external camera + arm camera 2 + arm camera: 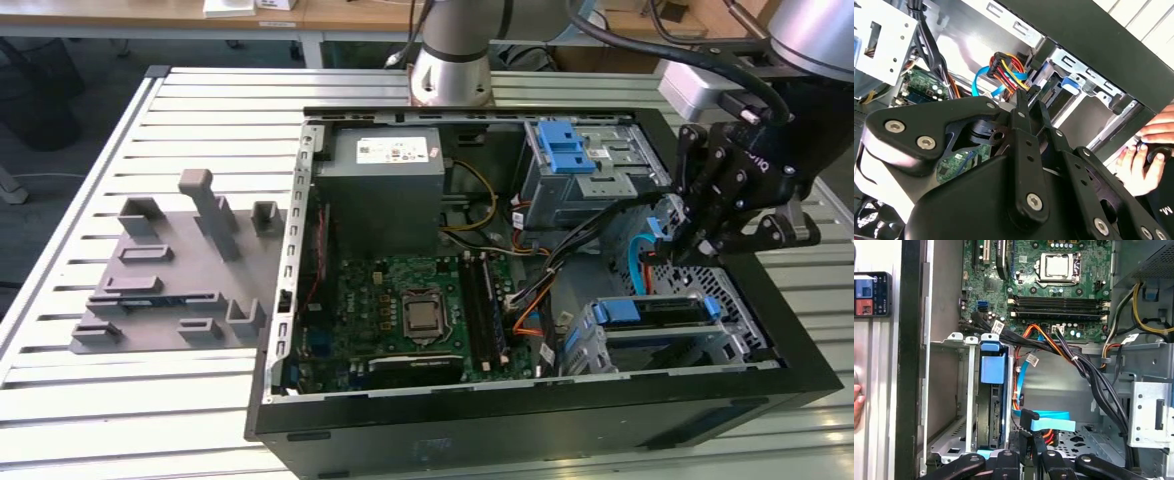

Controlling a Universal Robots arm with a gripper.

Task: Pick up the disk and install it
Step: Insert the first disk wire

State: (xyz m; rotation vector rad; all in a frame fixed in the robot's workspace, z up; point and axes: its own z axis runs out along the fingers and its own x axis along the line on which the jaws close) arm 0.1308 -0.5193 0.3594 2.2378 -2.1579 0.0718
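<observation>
So the disk (990, 410) looks to be already dropped into the cage (583, 345) at the near corner of the case (534, 430), on the exterior view's right. In the first wrist view it is seen edge-on: a dark slab standing upright between the metal walls, framed by blue plastic, with a bright blue tab on the end. No label can be made out from this angle, and how deep it is seated can't be judged either.

The gripper (677, 250) is hung over the open floor of the case just beside that cage, on its far side. Its fingers (1020, 107) are pressed close together, and a black plug (1026, 421) on a flat blue cable (1054, 422) sits right at the tips. Whether the plug is actually pinched can't be told for sure.

What could go sideways, as a guess:
- The wiring is crowded here. Orange, red and black leads (1074, 357) are strung right past the fingers, so one could get snagged or dragged if the arm is shifted.
- If the plug is held only by a corner, it could be twisted or dropped down among the leads.
- The disk could be nudged crooked in the cage if the linkage is swung against it.
- A hand (1146, 155) is resting just outside the case wall, so that needs to be watched too.
</observation>
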